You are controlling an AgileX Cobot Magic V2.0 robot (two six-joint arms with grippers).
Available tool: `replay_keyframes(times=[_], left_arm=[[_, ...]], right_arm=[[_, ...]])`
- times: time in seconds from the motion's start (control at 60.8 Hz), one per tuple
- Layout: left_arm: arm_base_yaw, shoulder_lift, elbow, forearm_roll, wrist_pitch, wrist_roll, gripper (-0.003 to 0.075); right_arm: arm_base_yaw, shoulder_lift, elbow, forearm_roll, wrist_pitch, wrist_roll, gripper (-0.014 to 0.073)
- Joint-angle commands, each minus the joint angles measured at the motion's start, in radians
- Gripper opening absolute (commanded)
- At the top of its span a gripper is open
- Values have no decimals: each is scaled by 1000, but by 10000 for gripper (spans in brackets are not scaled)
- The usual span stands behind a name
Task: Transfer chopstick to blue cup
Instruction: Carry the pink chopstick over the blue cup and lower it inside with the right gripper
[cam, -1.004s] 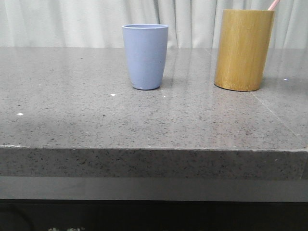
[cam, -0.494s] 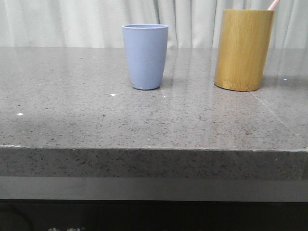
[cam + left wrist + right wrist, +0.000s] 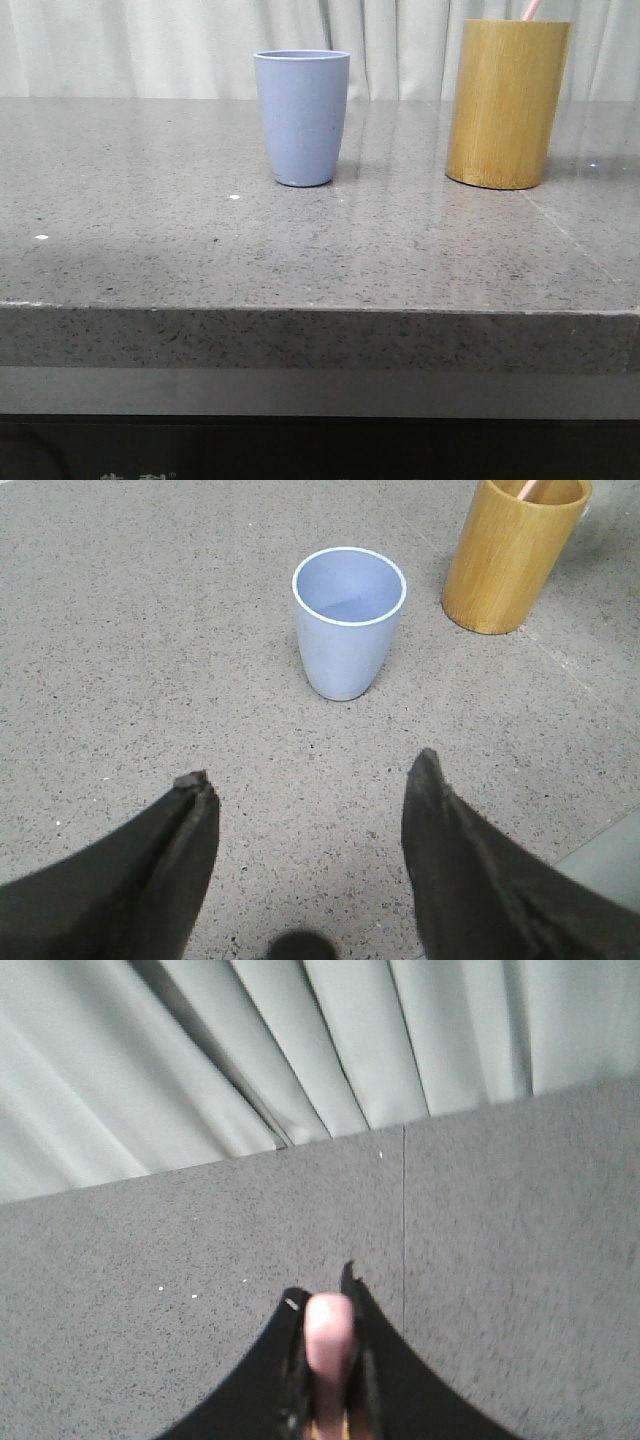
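The blue cup (image 3: pixel 302 117) stands upright and empty at the table's middle; it also shows in the left wrist view (image 3: pixel 349 621). The bamboo holder (image 3: pixel 506 103) stands to its right, also in the left wrist view (image 3: pixel 513 552). A pale pink chopstick (image 3: pixel 531 10) sticks up from the holder's top. My right gripper (image 3: pixel 328 1305) is shut on the chopstick's pink top end (image 3: pixel 329 1338); it is out of the front view. My left gripper (image 3: pixel 310 770) is open and empty, hovering over the table in front of the blue cup.
The grey speckled stone table (image 3: pixel 300 250) has its front edge near the camera. A pale curtain (image 3: pixel 150 45) hangs behind the table. A seam (image 3: pixel 403 1220) runs across the tabletop.
The chopstick's top end has shifted left above the holder, from leaning at the right rim to nearer the middle. The cup and holder have not moved.
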Motion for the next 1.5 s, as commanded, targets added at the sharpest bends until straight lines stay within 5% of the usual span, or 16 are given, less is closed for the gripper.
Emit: replay_keyframes(times=[0.0,0.214,0.379,0.708,1.202,1.3,1.481], left_arm=[[-7,-15,-27,-2,-64,-9,410],[-7,-15,-27,-1,-64,-9,410],[-7,-15,-27,1,-64,-9,410],[-7,-15,-27,1,-60,-9,410],[-7,-15,-27,1,-61,-9,410],[-7,-15,-27,1,-61,-9,410],[-7,-15,-27,3,-61,-9,410]], right_arm=[[0,-34,-139,-97,38,-14,-69],[13,-34,-381,-159,239,-17,-69],[109,-34,-485,-159,258,-48,-69],[382,35,-491,-160,143,-86,-69],[418,284,-491,-161,145,-126,-64],[418,312,-491,-162,150,-126,3],[418,327,-491,-162,156,-126,337]])
